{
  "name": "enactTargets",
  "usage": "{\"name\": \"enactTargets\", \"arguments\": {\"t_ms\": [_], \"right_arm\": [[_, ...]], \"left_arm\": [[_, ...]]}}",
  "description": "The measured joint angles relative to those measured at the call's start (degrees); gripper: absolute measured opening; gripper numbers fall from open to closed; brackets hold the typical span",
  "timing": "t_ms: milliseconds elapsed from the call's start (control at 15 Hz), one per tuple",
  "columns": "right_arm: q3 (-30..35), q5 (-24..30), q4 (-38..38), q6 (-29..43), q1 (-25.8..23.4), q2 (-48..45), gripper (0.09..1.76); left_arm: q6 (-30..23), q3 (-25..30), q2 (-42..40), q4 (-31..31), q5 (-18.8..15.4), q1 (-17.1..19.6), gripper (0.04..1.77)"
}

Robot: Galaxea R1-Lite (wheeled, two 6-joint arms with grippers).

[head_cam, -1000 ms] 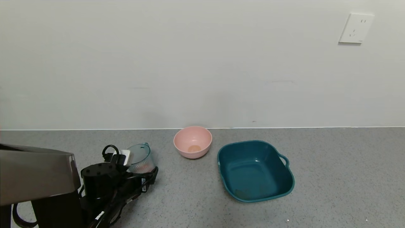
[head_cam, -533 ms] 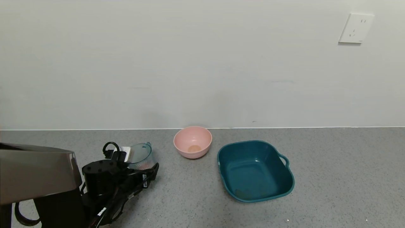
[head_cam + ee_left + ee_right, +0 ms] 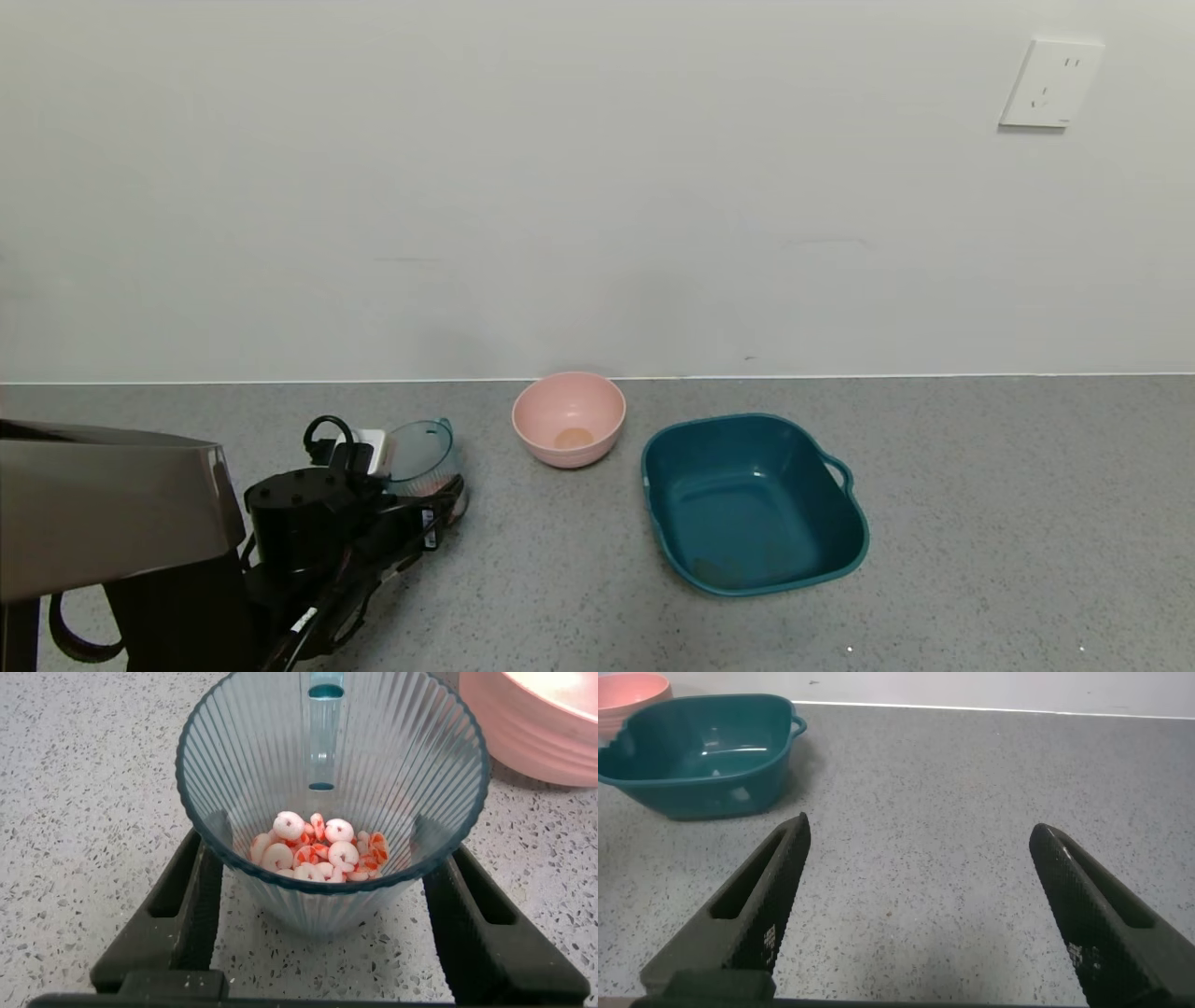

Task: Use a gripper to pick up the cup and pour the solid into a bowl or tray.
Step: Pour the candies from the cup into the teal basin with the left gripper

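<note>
Left wrist view: with left gripper (image 3: 322, 929) spread astride cup (image 3: 332, 793) near worktop's left edge, close squarely, avoiding tipping solid (image 3: 318, 849).

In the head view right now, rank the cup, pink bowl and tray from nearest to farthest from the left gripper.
1. Cup, between the left gripper fingers.
2. Pink bowl, to its right, nearer the wall.
3. Tray, farthest right.

Head cam high, facing wall; wrist cams low, close; right wrist shares tray (image 3: 696, 751).
</note>
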Motion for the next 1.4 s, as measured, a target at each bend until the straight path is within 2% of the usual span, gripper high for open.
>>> {"name": "enactTargets", "arguments": {"t_ms": [400, 800, 1067, 1267, 1400], "right_arm": [[0.0, 0.0, 0.0, 0.0, 0.0, 0.0, 1.71], [0.0, 0.0, 0.0, 0.0, 0.0, 0.0, 1.71], [0.0, 0.0, 0.0, 0.0, 0.0, 0.0, 1.71], [0.0, 0.0, 0.0, 0.0, 0.0, 0.0, 1.71], [0.0, 0.0, 0.0, 0.0, 0.0, 0.0, 1.71]], "left_arm": [[0.5, 0.8, -2.1, 0.2, -0.4, -0.2, 1.29], [3.4, 2.5, -8.4, 1.3, -0.5, -0.7, 1.29], [4.0, 0.8, -16.8, 13.0, -0.6, -0.9, 1.29], [4.6, -3.7, -25.2, 27.2, -0.5, -1.9, 1.29], [5.5, -9.0, -31.1, 39.1, -0.4, -3.0, 1.29]]}}
